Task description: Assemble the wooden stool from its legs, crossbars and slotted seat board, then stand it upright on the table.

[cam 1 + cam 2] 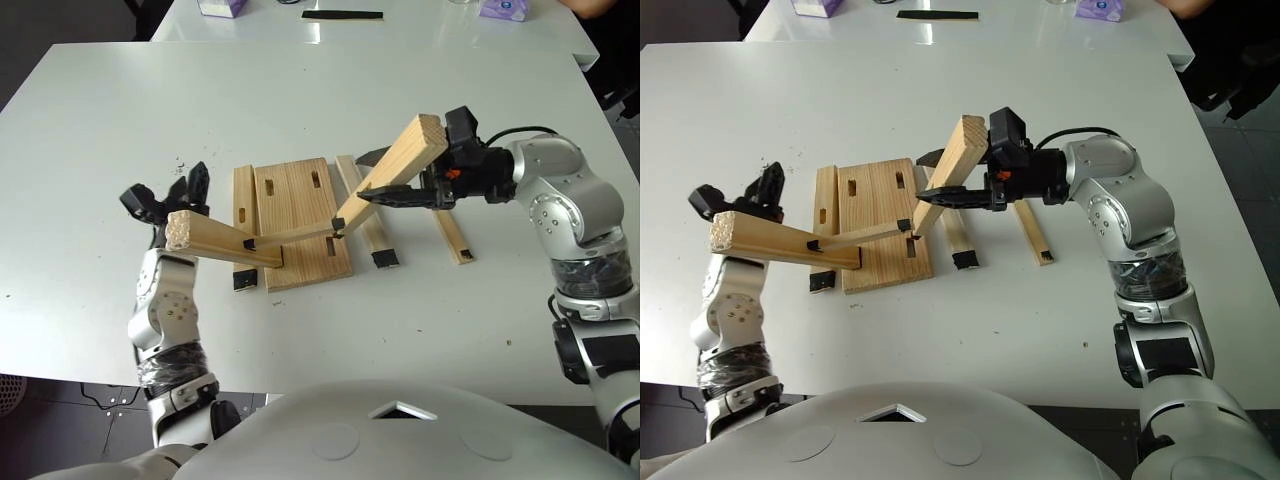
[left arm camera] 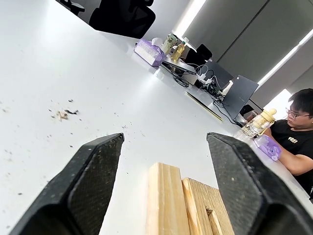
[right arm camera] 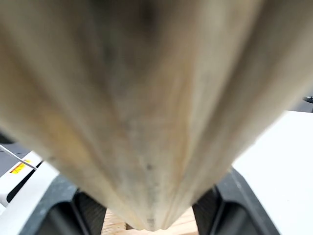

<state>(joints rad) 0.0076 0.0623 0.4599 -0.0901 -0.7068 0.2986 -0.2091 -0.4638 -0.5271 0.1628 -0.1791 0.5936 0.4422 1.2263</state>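
Right end effector [image 1: 368, 178] pinching tilted leg [image 1: 400, 160] over seat board [image 1: 300, 200]. Crossbar [image 1: 295, 236] joins it to second leg [image 1: 225, 243], long axis crosswise. Second leg's free end sits just robot-side of nearer left end effector [image 1: 168, 195], which is spread and empty.

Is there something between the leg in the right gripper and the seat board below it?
Nothing separate shows. The right gripper holds the leg tilted over the seat board; only the crossbar joined at its lower end runs above the board to the second leg.
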